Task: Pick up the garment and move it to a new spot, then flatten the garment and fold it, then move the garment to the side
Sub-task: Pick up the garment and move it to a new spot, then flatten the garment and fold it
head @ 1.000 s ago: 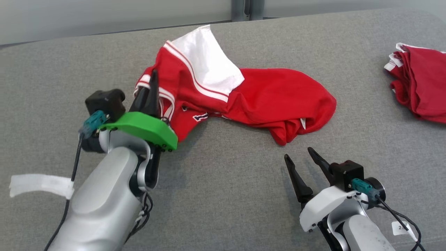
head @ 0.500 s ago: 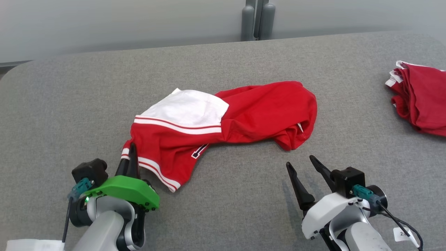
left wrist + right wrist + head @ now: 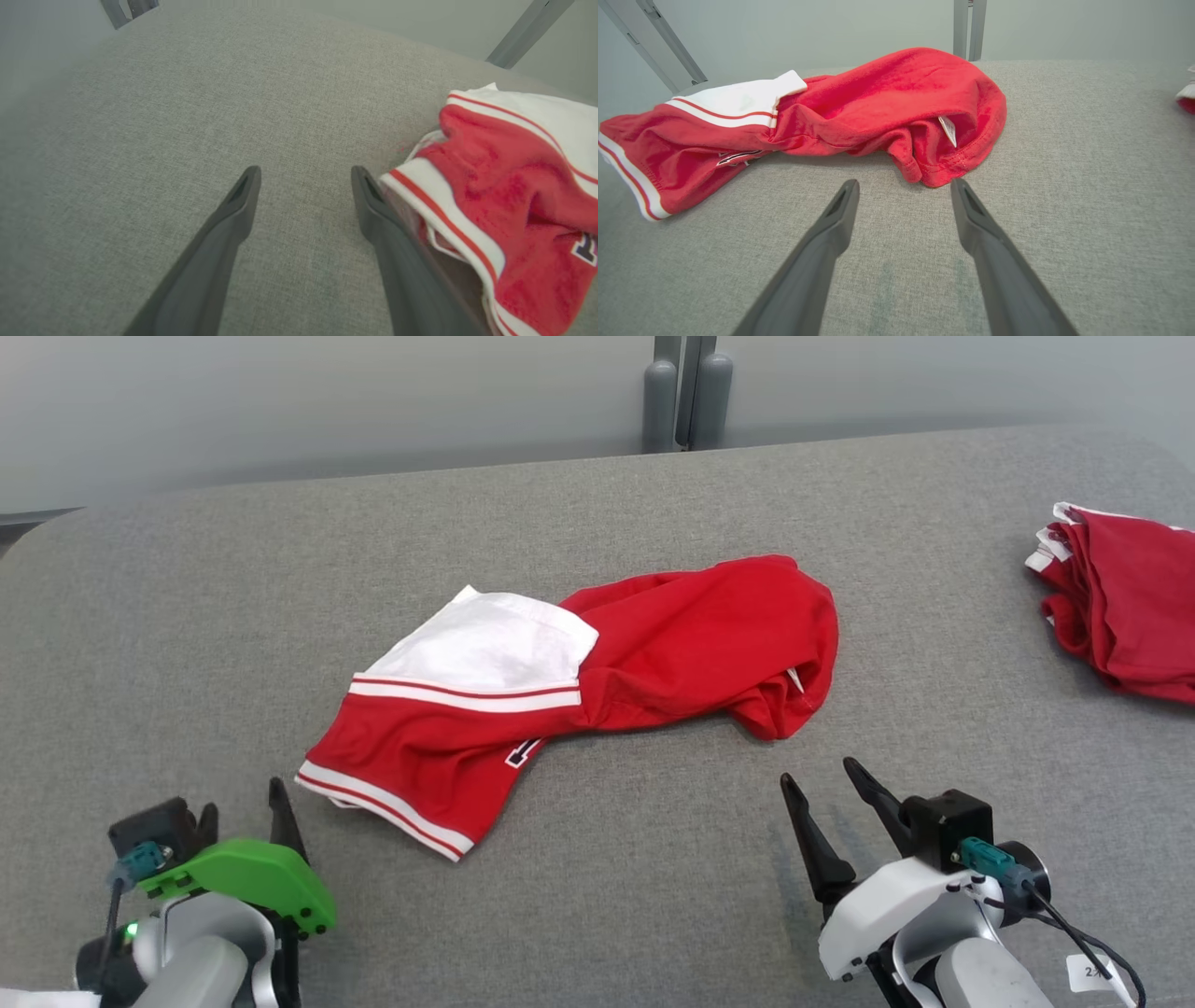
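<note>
The red and white garment (image 3: 597,681) lies on the grey desk (image 3: 187,616), bunched and twisted rather than spread. The left tool (image 3: 241,798) is open and empty just beside the garment's striped hem. In the left wrist view one finger (image 3: 376,214) sits so close to that hem that it may be touching, though that is hard to say. The right tool (image 3: 820,772) is also open and empty, near the garment's bunched red end. The move to a new spot looks done, while flattening, folding and setting aside are all left. A second red pile (image 3: 1120,607) lies well apart from the garment.
</note>
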{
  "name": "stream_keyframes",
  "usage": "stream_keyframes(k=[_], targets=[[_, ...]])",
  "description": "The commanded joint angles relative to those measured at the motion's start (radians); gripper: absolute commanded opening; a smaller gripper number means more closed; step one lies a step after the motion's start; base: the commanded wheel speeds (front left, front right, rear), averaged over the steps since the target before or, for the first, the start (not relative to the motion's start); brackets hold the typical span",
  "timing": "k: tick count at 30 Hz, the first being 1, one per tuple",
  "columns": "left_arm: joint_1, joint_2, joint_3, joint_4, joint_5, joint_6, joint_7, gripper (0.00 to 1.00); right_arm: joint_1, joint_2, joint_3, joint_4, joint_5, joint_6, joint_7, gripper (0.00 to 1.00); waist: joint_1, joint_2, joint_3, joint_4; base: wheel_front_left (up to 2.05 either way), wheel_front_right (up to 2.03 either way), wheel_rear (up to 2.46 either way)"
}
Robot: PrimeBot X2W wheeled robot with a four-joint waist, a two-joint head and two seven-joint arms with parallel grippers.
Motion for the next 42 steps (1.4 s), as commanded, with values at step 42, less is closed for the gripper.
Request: stream_keyframes(k=[42], targets=[[-0.680, 0.128, -0.307, 0.042, 0.146, -0.155, 0.809, 1.00, -0.111, -0.002, 0.008, -0.050, -0.027, -0.001, -0.080, 1.00, 0.0000, 0.0000, 0.301, -0.197, 0.00, 0.00, 0.00]])
